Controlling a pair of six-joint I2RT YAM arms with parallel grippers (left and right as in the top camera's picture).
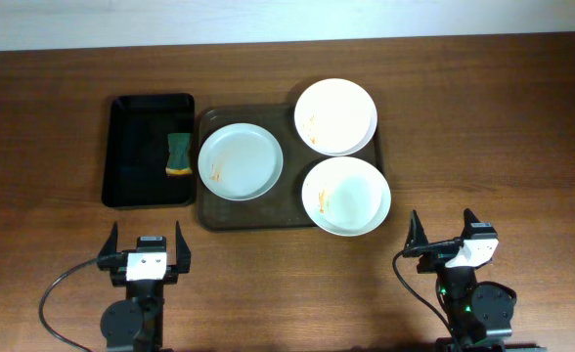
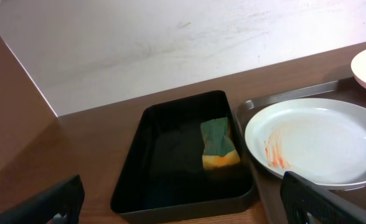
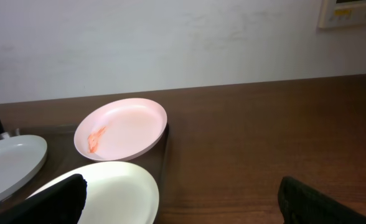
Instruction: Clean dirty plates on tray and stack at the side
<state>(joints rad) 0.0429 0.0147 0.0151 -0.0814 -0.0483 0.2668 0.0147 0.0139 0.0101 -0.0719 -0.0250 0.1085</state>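
Three white plates lie on the dark brown tray (image 1: 292, 217): one at its left (image 1: 241, 161), one at its far right (image 1: 335, 116), one at its near right (image 1: 345, 196). All carry orange smears. My left gripper (image 1: 147, 248) is open and empty, near the table's front, below the black bin. My right gripper (image 1: 445, 238) is open and empty, to the right of the near-right plate. The left wrist view shows the left plate (image 2: 317, 142) and tray rim (image 2: 295, 92). The right wrist view shows the far plate (image 3: 121, 129), the near plate (image 3: 117, 190) and the left plate (image 3: 9, 165).
A black rectangular bin (image 1: 131, 191) stands left of the tray and holds a green and yellow sponge (image 1: 179, 154); the left wrist view shows the bin (image 2: 152, 168) and the sponge (image 2: 218, 144). Bare wooden table (image 1: 483, 127) lies right of the tray.
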